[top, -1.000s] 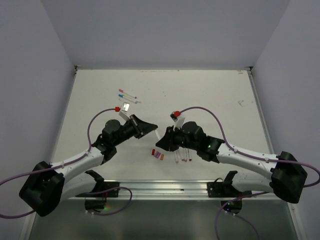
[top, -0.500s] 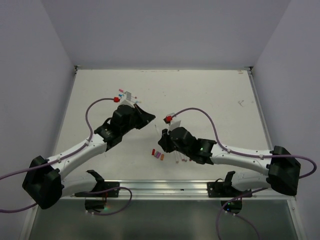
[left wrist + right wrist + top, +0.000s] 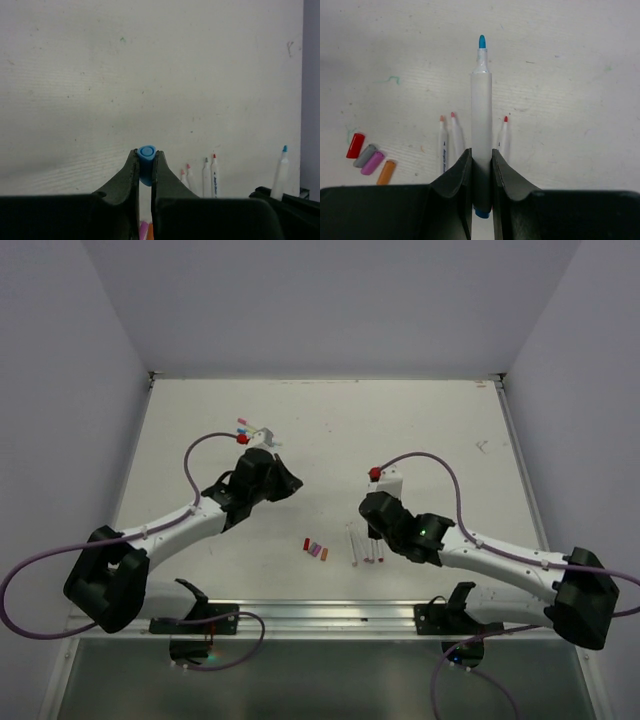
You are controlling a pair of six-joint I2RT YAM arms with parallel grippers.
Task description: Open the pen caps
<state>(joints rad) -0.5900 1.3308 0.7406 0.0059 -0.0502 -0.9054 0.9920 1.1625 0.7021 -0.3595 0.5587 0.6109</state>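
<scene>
My left gripper point(image 3: 294, 483) is shut on a stubby blue pen cap point(image 3: 146, 159), held above the table at the middle left. My right gripper point(image 3: 372, 528) is shut on a white pen point(image 3: 481, 100) with a bare blue tip, held over the row of pens. The blue-tipped pen also shows at the right of the left wrist view point(image 3: 281, 169). Four uncapped white pens point(image 3: 366, 547) lie on the table under the right gripper. Loose caps, red point(image 3: 355, 145), grey point(image 3: 365, 155), pink point(image 3: 372, 163) and orange point(image 3: 386, 171), lie in a cluster point(image 3: 315, 548) to their left.
A few more pens with coloured caps point(image 3: 254, 429) lie at the back left, just beyond the left wrist. A metal rail point(image 3: 330, 615) runs along the near edge. Grey walls close in the table on both sides and the back.
The grippers were together at the centre. The left one has drawn back and left with the blue cap. The right one has moved right with the uncapped pen.
</scene>
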